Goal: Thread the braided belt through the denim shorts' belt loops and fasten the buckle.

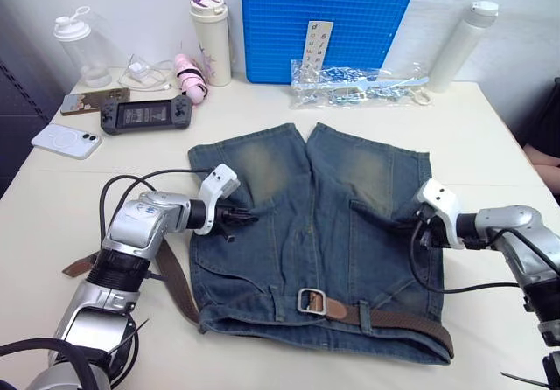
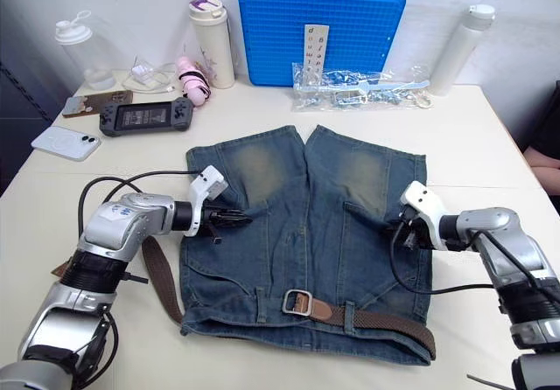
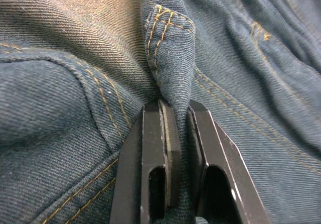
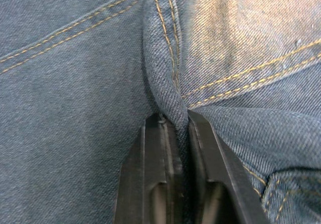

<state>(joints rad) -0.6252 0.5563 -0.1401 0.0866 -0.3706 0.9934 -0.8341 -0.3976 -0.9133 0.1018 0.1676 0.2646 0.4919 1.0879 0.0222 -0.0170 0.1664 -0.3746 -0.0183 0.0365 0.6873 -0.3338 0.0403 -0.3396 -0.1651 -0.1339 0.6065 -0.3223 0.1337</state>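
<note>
Now both end effectors, left (image 1: 248,218) & right (image 1: 404,224), pinch folds of denim shorts (image 1: 324,224) on table (image 1: 490,136)

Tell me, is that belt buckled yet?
Seemingly not: the leather tip of the braided belt lies loose on the table, left of the denim shorts.

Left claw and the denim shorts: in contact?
Touching. In the left wrist view the left claw has its two black fingers closed on a pinched ridge of the denim shorts, fabric pressed between them.
</note>
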